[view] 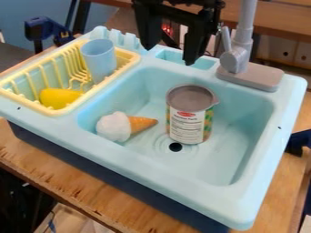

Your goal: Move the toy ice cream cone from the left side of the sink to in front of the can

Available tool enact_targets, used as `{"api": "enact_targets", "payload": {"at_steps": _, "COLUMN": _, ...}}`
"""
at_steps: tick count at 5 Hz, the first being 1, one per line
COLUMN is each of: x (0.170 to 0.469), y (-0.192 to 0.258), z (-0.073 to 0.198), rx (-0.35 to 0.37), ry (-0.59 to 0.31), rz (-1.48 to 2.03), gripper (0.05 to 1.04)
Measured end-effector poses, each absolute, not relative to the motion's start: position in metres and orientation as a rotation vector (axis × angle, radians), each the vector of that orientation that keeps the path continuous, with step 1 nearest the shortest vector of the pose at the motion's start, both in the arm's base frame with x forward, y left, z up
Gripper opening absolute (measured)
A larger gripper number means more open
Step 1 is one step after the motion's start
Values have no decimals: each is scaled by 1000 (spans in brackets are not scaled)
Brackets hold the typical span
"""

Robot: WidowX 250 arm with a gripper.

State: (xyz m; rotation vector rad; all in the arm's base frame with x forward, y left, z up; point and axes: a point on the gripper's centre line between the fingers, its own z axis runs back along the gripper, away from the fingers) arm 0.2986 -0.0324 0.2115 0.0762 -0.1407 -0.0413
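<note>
Overhead, the black gripper [169,55] hangs by the far edge of the light-blue toy sink [164,176], its two fingers spread apart with nothing between them. The can [190,120] is nearest to it, lower down and a little to the right in the view, well clear of both fingertips. It stands upright on the basin floor, grey end up, printed label facing the near edge, just beyond the dark drain hole [175,147].

To the can's left, and apart from it, the toy ice cream cone [124,126] lies on its side, white scoop toward the basin's left wall and orange tip toward the can. Along the sink's left edge sits a yellow rack [68,109] with a pale blue cup [99,59] and a yellow item [59,97], perhaps a toy food; the rack partly hides its shape. A grey faucet [234,60] rises near the far right corner.
</note>
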Motion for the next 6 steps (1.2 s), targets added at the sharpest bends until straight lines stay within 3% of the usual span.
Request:
{"api": "enact_targets", "payload": {"at_steps": 2, "x": 289, "y": -20, "z": 191, "rx": 93, "ry": -23, "rz": -92, "gripper": 1000}}
{"api": "enact_targets", "payload": {"at_steps": 4, "x": 275, "y": -1, "z": 151, "rx": 157, "ry": 113, "rz": -90, "gripper": 1000}}
{"api": "enact_targets", "payload": {"at_steps": 6, "x": 268, "y": 3, "z": 117, "rx": 132, "ry": 178, "rz": -93, "gripper": 1000}}
